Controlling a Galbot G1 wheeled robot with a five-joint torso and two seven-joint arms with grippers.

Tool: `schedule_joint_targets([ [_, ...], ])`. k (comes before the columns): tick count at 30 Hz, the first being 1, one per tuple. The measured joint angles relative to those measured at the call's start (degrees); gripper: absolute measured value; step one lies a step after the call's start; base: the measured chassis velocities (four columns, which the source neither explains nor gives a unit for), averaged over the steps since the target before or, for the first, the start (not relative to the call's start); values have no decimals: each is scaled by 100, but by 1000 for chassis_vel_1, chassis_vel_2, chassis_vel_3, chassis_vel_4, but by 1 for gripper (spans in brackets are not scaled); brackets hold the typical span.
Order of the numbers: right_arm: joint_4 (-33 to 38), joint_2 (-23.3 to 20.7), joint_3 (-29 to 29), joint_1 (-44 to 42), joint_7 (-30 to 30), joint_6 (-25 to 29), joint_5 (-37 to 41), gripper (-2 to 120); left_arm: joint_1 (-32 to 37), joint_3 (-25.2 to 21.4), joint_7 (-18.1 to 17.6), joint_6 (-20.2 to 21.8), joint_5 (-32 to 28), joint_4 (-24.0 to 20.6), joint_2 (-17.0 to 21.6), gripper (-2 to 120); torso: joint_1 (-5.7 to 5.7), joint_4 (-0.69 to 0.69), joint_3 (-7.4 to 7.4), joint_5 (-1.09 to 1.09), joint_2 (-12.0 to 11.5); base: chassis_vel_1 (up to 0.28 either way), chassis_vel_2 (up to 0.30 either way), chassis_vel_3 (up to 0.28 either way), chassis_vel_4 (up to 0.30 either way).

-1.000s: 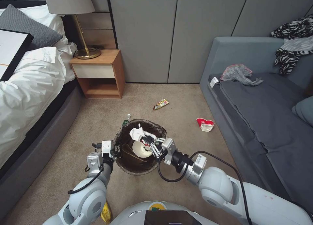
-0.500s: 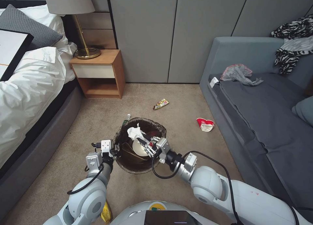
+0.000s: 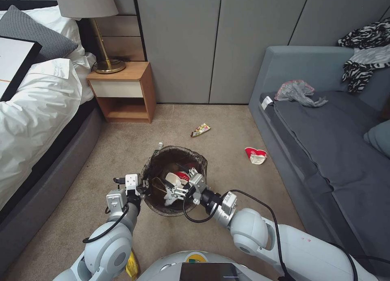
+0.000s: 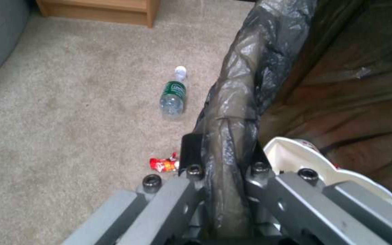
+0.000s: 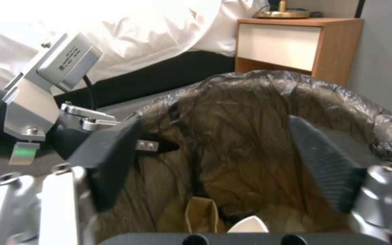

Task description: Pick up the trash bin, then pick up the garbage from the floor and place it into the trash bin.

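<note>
Two grippers meet at the round trash bin with its dark plastic liner (image 3: pixel 156 173): the left gripper (image 3: pixel 143 188) pinches its rim, the right gripper (image 3: pixel 174 190) hangs spread wide inside. A red-and-white paper cup (image 3: pixel 177 178) and white tissue (image 3: pixel 168 197) lie within, half hidden. One clear plastic bottle (image 4: pixel 174 95) lies on the beige carpet (image 3: pixel 122 147) just beside the bin.

The round trash bin lined with a dark brown plastic bag (image 3: pixel 174 179) holds a white paper cup (image 3: pixel 174 179) and crumpled white tissue (image 3: pixel 168 196). On the beige carpet lie a small clear plastic bottle (image 4: pixel 174 96), a yellow snack wrapper (image 3: pixel 200 129), a red-and-white paper cup (image 3: pixel 255 155) and a tiny red wrapper (image 4: pixel 163 164).
</note>
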Motion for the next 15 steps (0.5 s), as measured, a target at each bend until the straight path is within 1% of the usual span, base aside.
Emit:
schedule_joint_targets([
  [1,0,1,-5,7,6,-2,0,86,-1,0,0,0,-1,0,0,0,0,0,0,0,0,0,0,0,0],
  [2,0,2,-8,15,19,-8,0,92,-3,0,0,-2,-4,0,0,0,0,0,0,0,0,0,0,0,0],
  [3,1,2,-9,18,24,-11,0,96,-5,0,-1,-3,-5,0,0,0,0,0,0,0,0,0,0,0,0],
  [8,5,-3,-9,18,41,-16,0,100,-16,5,-3,-4,-14,0,0,0,0,0,0,0,0,0,0,0,0],
  [15,45,-23,27,-44,94,-21,-21,100,-42,13,-17,-10,-36,10,16,0,0,0,0,0,0,0,0,0,0],
])
